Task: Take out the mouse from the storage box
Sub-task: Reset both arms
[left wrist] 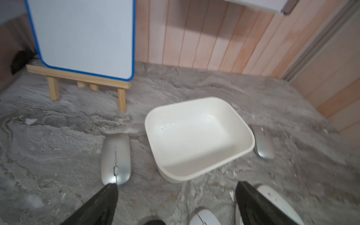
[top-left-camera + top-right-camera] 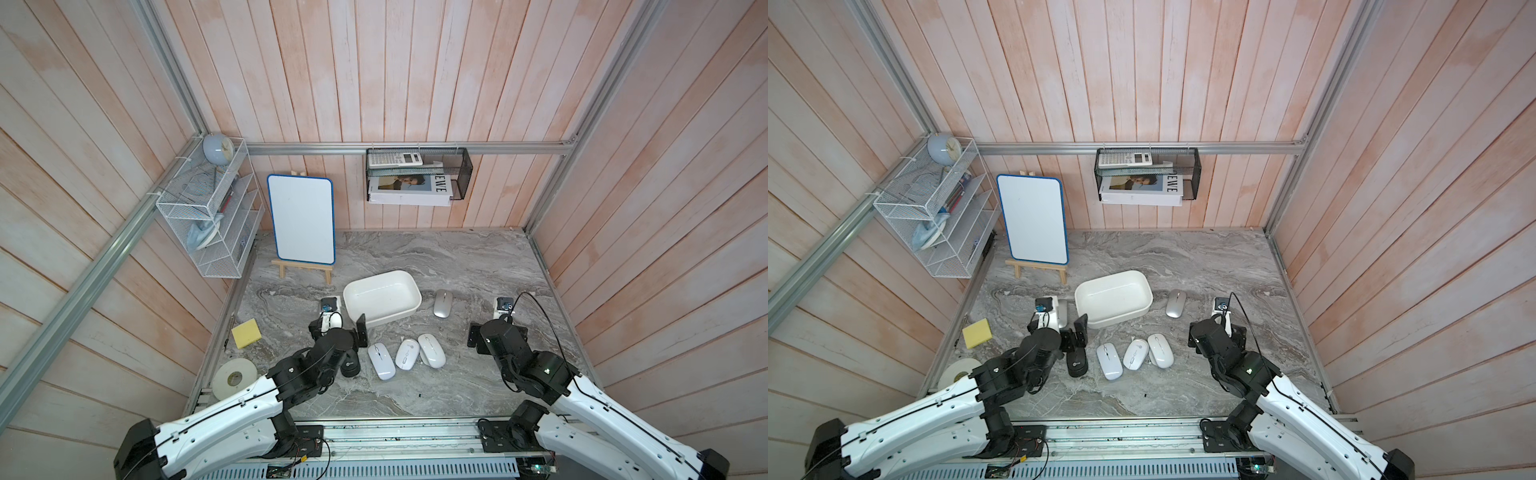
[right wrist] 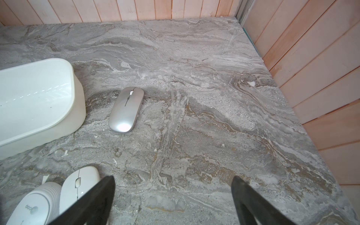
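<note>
The left end effector gapes, holding nothing, both fingers well clear of the silver mouse. That mouse lies on the table beside the empty storage box, toward the left edge. The right end effector is spread and empty. A low pull-back could clip the mouse or the box.

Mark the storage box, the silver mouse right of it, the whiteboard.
storage box (image 2: 390, 316), in a top view, near wall
silver mouse (image 2: 443, 303), in a top view, its back
whiteboard (image 2: 301, 218), in a top view, white face
</note>
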